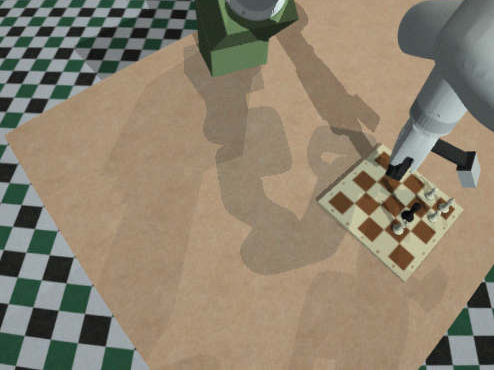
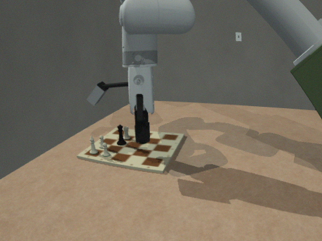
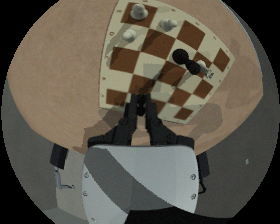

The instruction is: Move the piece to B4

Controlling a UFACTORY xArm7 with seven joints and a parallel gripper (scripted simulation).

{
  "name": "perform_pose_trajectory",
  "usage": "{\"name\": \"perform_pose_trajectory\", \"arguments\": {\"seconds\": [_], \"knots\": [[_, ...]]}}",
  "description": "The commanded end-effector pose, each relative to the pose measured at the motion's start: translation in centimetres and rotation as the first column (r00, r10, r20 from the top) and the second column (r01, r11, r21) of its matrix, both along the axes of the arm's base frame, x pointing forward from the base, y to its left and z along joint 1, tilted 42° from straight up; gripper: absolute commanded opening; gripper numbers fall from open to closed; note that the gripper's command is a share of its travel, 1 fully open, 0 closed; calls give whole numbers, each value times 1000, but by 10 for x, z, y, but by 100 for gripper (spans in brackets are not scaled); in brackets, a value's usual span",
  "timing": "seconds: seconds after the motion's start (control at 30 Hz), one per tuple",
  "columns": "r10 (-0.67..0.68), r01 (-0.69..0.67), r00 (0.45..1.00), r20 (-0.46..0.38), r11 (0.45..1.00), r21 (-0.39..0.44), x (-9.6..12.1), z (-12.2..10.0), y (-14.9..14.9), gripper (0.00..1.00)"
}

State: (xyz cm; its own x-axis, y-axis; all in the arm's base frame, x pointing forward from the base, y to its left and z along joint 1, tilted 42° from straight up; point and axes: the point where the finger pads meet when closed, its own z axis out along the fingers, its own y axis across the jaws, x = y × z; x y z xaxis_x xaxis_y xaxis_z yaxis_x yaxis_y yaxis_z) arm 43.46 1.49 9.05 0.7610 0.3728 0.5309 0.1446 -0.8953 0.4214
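Observation:
The small chessboard [image 1: 390, 209] lies near the table's right edge; it also shows in the exterior view [image 2: 131, 149] and in the wrist view [image 3: 165, 53]. My gripper [image 1: 398, 170] [image 2: 142, 136] stands vertical with its fingertips raised above the board near its far corner [image 3: 141, 102]. It is shut on a chess piece that the black fingers hide almost wholly. A black piece [image 1: 409, 214] [image 2: 121, 135] [image 3: 181, 56] stands upright near the board's middle. Several white pieces stand upright, among them one beside the black piece [image 1: 398, 228] and others along the right edge [image 1: 431, 193] [image 2: 93, 145].
The arm's green base block [image 1: 235, 29] stands at the table's far side. The wrist camera bracket [image 1: 467, 166] juts out to the right of the gripper. The board's right corner is close to the table edge.

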Motion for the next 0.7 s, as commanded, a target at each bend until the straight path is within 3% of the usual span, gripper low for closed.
{"name": "perform_pose_trajectory", "arguments": {"seconds": [0.0, 0.23, 0.67], "knots": [[4, -4, 1000, -5, 1000, 6, -23, 29, 10, 0], [4, -4, 1000, -5, 1000, 6, -39, 47, 16, 0], [4, -4, 1000, -5, 1000, 6, -45, 54, 18, 0]]}}
